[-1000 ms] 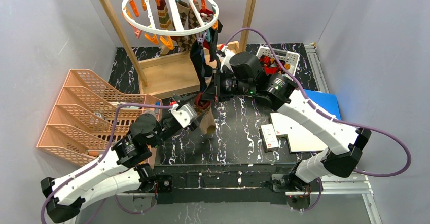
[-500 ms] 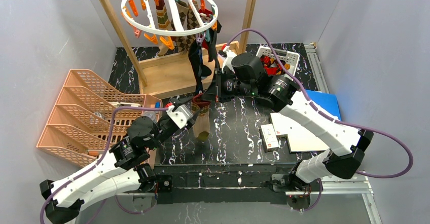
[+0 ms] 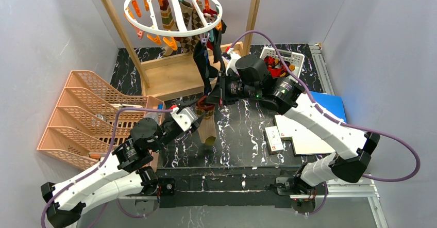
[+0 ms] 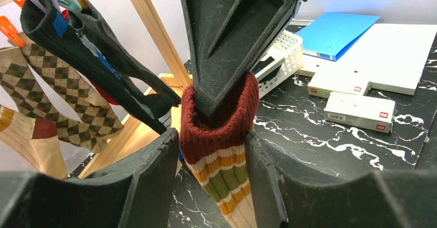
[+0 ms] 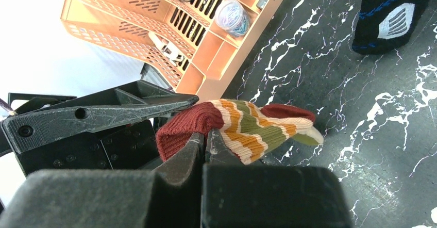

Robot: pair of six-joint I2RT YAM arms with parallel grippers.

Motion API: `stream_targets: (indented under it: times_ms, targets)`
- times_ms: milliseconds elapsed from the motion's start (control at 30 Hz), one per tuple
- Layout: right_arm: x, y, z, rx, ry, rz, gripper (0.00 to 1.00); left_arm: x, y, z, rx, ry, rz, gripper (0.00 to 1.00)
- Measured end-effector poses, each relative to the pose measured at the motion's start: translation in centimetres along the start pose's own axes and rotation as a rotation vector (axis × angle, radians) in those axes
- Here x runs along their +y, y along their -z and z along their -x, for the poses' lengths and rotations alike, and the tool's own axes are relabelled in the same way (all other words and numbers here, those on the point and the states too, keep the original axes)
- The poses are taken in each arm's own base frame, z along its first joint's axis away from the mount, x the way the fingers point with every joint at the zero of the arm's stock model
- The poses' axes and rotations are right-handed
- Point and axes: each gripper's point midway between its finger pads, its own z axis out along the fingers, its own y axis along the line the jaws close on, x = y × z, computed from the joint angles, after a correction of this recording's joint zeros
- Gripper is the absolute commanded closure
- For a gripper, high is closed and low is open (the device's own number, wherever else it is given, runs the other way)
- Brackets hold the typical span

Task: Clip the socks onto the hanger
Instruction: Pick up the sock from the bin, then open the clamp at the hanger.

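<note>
My two arms start at the near edge of the black worktop with white marble veins (image 3: 242,145). A little past the middle of it, toward the left edge, my left gripper (image 4: 211,137) has its jaws half spread around the striped sock (image 5: 247,130), a soft knitted one with a dark red ribbed cuff and cream, orange and green bands. Both left fingers (image 4: 144,181) touch its sides just under the cuff, so they pinch it lightly. The sock hangs with the cuff up and the olive-green toe low over the worktop; I cannot tell if the toe touches. From the far side my right gripper (image 5: 203,141) reaches the same cuff. Its jaws are pressed together and they pinch the rim of the red cuff, just above my left fingers.

At the left edge stands a peach plastic organiser with slotted tiers (image 3: 87,109). Near the right edge lie a flat white board (image 3: 304,135), a small white box (image 3: 273,137) just beside it, and a blue folder (image 3: 325,104) behind them. In the far right corner is a white lattice basket (image 3: 290,58).

At the far edge stands a light wooden frame (image 3: 119,29). Between its posts, high above the worktop, is the white round plastic hanger (image 3: 172,33) with orange and teal clips (image 3: 169,43). Brown-beige argyle socks (image 4: 56,83) and black socks (image 4: 82,52) are clipped to it and hang down, just beyond my grippers.
</note>
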Motion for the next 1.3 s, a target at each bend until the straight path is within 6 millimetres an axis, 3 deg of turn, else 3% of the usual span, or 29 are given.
stream_targets:
  times_ms: [100,267,333,467,633,733,1033,1300]
  targets:
    - [0.0,0.0,0.0,-0.001,0.001,0.000,0.99,-0.1,0.0,0.0,-0.001,0.004,-0.004,0.64]
    - [0.0,0.0,0.0,-0.001,0.001,0.000,0.99,-0.2,0.0,0.1,-0.005,0.011,-0.012,0.94]
    - [0.0,0.0,0.0,-0.002,0.001,-0.001,0.99,-0.3,0.0,0.1,-0.006,0.011,-0.015,1.00]
    - [-0.2,0.2,0.2,-0.012,0.003,-0.011,0.99,-0.4,0.0,0.1,-0.007,0.010,-0.021,1.00]
    - [-1.0,0.5,0.4,-0.030,0.017,-0.052,0.42,-0.6,0.1,-0.1,0.003,0.010,-0.028,1.00]
    - [-1.6,1.0,0.7,-0.058,0.033,-0.086,0.24,-0.7,0.2,-0.4,0.015,0.014,-0.032,1.00]
    - [-2.9,5.0,2.8,-0.211,0.093,-0.167,0.11,0.3,1.7,-0.3,0.011,0.049,0.017,1.00]
    - [-3.2,8.0,4.9,-0.411,0.118,-0.158,0.06,0.5,3.4,-1.0,-0.001,0.102,0.043,1.00]
